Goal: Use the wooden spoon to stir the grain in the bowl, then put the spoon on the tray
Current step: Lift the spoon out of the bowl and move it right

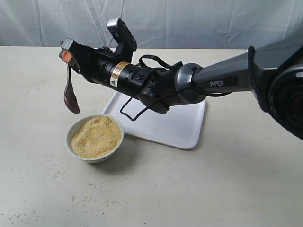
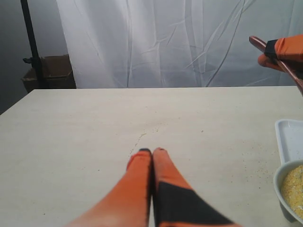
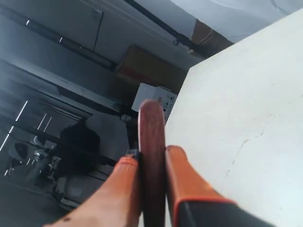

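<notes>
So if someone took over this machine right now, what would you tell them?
Right fingers: shut on the wooden spoon by its handle; scoop hangs down by the bowl's rim, out of the grain.
Left fingers: shut, empty, above the table.
Tray: behind the bowl, spoon not on it.
Done: unclear whether stirring happened; stray grains lie on the table.
Left: maybe stir, then spoon onto tray.

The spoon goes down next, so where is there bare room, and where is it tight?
The tray's visible surface is bare, from the bowl side to its right rim; the arm hides its far left. The table right of the tray is open too. Tight: bowl close by the tray's near-left edge, spilled grain in front.
</notes>
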